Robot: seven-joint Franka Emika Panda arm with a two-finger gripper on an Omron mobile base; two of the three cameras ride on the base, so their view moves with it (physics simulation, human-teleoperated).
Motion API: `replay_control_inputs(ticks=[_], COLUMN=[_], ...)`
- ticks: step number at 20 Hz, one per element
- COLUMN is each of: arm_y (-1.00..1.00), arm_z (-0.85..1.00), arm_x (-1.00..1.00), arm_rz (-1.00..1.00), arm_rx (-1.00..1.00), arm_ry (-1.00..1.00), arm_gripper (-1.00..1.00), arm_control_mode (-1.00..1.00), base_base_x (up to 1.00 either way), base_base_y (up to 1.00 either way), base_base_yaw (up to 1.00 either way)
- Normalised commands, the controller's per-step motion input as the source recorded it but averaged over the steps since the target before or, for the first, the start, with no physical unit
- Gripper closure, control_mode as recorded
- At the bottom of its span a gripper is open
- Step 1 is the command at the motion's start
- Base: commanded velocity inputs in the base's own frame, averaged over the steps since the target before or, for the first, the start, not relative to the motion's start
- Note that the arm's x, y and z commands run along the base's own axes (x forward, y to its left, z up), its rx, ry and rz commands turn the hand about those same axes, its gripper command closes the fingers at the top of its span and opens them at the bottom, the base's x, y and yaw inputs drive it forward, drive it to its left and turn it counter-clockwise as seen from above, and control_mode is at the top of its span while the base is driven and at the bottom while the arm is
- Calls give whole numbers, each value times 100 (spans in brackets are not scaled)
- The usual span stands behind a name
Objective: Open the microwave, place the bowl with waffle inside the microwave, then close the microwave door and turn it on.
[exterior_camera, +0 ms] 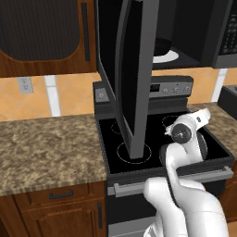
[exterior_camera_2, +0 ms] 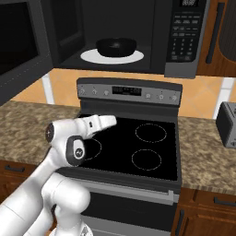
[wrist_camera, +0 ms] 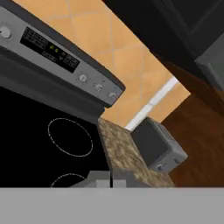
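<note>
The microwave (exterior_camera_2: 120, 37) is found open, its microwave door (exterior_camera: 134, 74) swung out well above and to the left of the gripper (exterior_camera_2: 110, 120). The bowl (exterior_camera_2: 116, 46) has been set on the white turntable (exterior_camera_2: 113, 57) inside, high above and beyond the gripper, so opening and placing are judged done. The closing of the door and the pressing of the button panel (exterior_camera_2: 183, 34) are left. The gripper is held empty over the stove (exterior_camera_2: 138, 143), its jaws drawn together. The waffle cannot be made out within the dark bowl, and the door handle is not told apart either
</note>
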Motion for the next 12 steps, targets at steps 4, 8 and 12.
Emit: replay_control_inputs(ticks=[4, 8, 12], arm_y=[46, 74, 100], arm_z=[-11, 0, 0], arm_x=[0, -2, -5], arm_rz=[-10, -14, -14], arm_rx=[-76, -56, -8], arm_ry=[0, 0, 0], arm_gripper=[100, 100, 100], arm_control_mode=[-100, -100, -100], base_base_x=[0, 0, 0], base_base_y=[0, 0, 0], base_base_yaw=[0, 0, 0])
